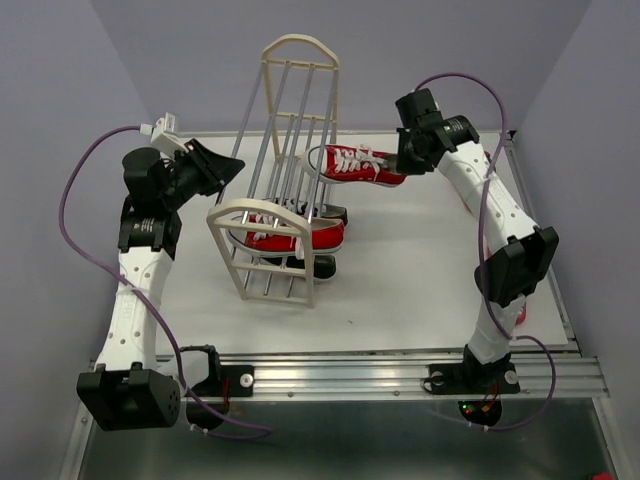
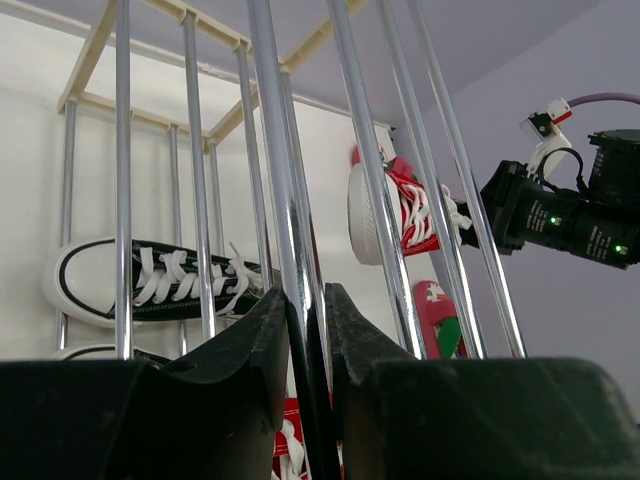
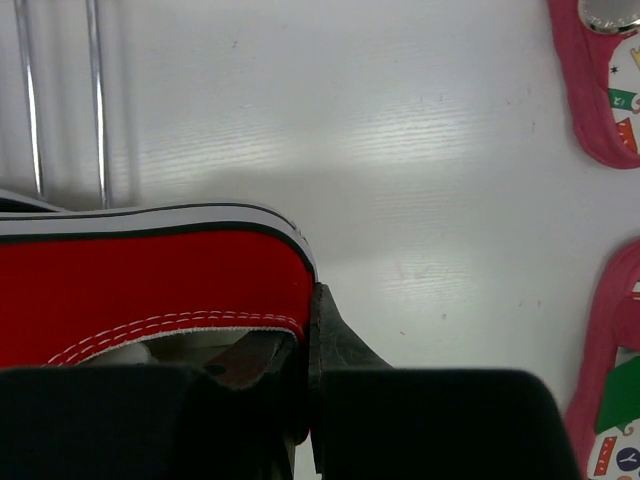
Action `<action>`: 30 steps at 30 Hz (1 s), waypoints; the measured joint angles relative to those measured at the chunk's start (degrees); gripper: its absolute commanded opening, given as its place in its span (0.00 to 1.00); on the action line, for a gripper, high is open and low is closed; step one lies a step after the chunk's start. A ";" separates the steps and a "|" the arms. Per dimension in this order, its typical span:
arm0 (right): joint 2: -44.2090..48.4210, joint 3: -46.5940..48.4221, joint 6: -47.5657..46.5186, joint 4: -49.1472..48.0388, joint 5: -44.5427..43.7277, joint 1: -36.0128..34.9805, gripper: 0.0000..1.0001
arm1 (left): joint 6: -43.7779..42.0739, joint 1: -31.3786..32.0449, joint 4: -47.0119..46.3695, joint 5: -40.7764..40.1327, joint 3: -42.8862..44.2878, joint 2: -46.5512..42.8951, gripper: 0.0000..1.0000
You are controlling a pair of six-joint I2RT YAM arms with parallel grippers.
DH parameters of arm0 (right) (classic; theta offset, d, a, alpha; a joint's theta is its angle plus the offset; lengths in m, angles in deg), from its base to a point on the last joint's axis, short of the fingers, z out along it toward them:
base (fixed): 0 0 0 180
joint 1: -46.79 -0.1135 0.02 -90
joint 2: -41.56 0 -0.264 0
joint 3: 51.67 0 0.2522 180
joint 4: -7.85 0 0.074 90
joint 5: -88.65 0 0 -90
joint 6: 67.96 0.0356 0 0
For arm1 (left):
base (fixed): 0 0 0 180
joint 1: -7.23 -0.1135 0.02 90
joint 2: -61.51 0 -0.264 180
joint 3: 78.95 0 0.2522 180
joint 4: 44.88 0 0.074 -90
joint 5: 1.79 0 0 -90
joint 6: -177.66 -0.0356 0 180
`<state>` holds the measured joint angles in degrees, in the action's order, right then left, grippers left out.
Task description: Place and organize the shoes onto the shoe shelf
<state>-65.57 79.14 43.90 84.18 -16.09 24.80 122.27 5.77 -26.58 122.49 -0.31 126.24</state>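
**Both pincers engaged at the rack**

The left gripper (image 2: 308, 300) is clamped on the shoe shelf (image 2: 275, 150), which stands tilted left of the desk's centre. The right gripper (image 3: 305, 300) pinches a red sneaker (image 1: 355, 165) by its heel at the shelf's right side, toward the far edge.

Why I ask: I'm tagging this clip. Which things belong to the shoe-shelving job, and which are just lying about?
Job:
shelf
held red sneaker
red sneaker in shelf
black sneaker
flip-flops

Lying about:
no loose clutter shows; only the arms' purple cables and the table
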 measured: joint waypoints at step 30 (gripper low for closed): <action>-12.61 18.64 7.74 5.81 -1.57 -15.30 0.12 | 2.58 0.00 -1.77 -0.68 -1.55 -1.01 0.00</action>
<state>-78.18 97.79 51.64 89.99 -17.66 9.50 124.85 5.77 -28.35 121.81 -1.86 125.24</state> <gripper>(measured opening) 0.114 0.288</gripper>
